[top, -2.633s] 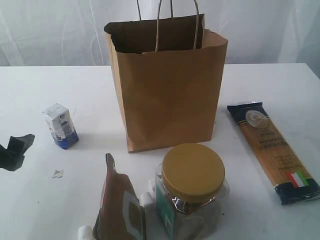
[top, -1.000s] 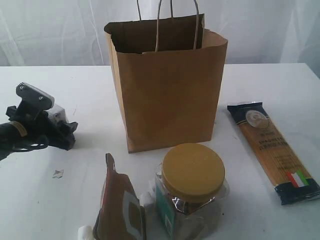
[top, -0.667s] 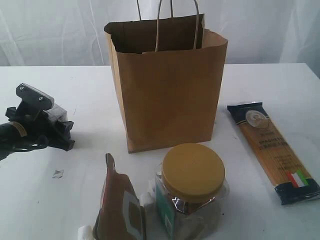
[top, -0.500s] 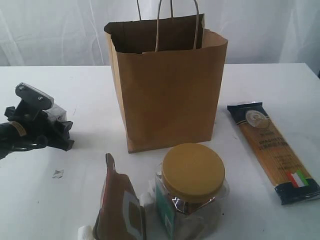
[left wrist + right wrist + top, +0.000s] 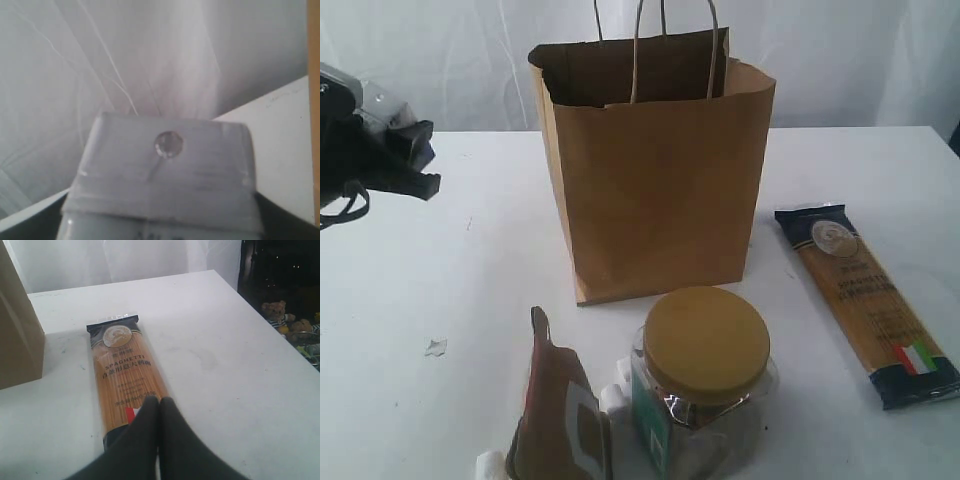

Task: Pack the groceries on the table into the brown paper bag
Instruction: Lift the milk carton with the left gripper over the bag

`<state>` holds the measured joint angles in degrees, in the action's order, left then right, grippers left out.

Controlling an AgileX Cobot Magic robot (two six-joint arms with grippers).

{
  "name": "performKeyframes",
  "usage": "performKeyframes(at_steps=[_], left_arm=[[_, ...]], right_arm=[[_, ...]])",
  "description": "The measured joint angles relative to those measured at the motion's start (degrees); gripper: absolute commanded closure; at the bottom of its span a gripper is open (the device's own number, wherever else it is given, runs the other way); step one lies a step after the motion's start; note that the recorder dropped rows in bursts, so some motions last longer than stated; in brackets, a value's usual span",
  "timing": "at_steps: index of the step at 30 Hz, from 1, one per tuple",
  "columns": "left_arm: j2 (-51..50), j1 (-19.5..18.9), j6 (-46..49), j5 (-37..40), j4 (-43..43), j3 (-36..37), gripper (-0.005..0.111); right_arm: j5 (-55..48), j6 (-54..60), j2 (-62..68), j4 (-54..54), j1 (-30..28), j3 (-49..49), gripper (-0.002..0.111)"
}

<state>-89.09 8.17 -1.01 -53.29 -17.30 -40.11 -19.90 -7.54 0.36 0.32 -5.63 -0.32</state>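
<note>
Left tool (image 5: 418, 157): raised over the left side of the worktop (image 5: 450, 290), well apart from the bag, and clamped on a small white carton (image 5: 165, 175).
Small white carton: in the exterior view only a pale sliver shows behind the dark fingers. The lower middle of the left wrist view is filled by its flat top, with a round foil seal (image 5: 169, 143) near the middle.
Right tool (image 5: 159, 400): seen only in the right wrist view, with its fingers pressed together and nothing between them. The tips sit over the near navy end of the spaghetti packet (image 5: 125, 380); they do not touch it.
Spaghetti packet: lies flat on the worktop to the right of the bag, apart from it. The right wrist view makes the printed word SPAGHETTI legible, and the exterior view shows a small flag mark at its near end.
Brown paper bag (image 5: 655, 190): upright at mid-worktop, mouth open, loop handles standing up. The left wrist view catches only a brown strip at the picture's edge, and the right wrist view only one side.
Jar with mustard lid (image 5: 705, 350): upright in front of the bag, in the exterior view only.
Brown-orange pouch (image 5: 560, 415): standing just left of the jar, in the exterior view only.
White bits (image 5: 490, 464): by the bases of the pouch and the jar.
Paper scrap (image 5: 435, 347): alone on the worktop, left of the pouch.
Soft toys (image 5: 274, 310): beyond the worktop's right edge, in the right wrist view only.
</note>
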Motion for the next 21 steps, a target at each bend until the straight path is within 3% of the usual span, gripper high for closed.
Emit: performKeyframes(at_steps=[5,7,10,12,15,17,19,21], left_arm=[[2.12,0.0,0.0,0.0,0.0,0.0,0.106],[2.07,0.0,0.0,0.87,0.12,0.0,0.099],[2.16,0.0,0.0,6.15,0.12,0.0,0.074],[2.16,0.0,0.0,9.08,0.12,0.0,0.069],[2.16,0.0,0.0,9.65,0.12,0.0,0.074],[2.16,0.0,0.0,9.65,0.12,0.0,0.071],[2.16,0.0,0.0,9.49,0.12,0.0,0.057],[2.16,0.0,0.0,7.6,0.12,0.0,0.051]], right_arm=[[0.0,0.0,0.0,0.0,0.0,0.0,0.108],[0.0,0.0,0.0,0.0,0.0,0.0,0.108],[0.0,0.0,0.0,0.0,0.0,0.0,0.108],[0.0,0.0,0.0,0.0,0.0,0.0,0.108],[0.0,0.0,0.0,0.0,0.0,0.0,0.108],[0.0,0.0,0.0,0.0,0.0,0.0,0.108],[0.0,0.0,0.0,0.0,0.0,0.0,0.108],[0.0,0.0,0.0,0.0,0.0,0.0,0.108]])
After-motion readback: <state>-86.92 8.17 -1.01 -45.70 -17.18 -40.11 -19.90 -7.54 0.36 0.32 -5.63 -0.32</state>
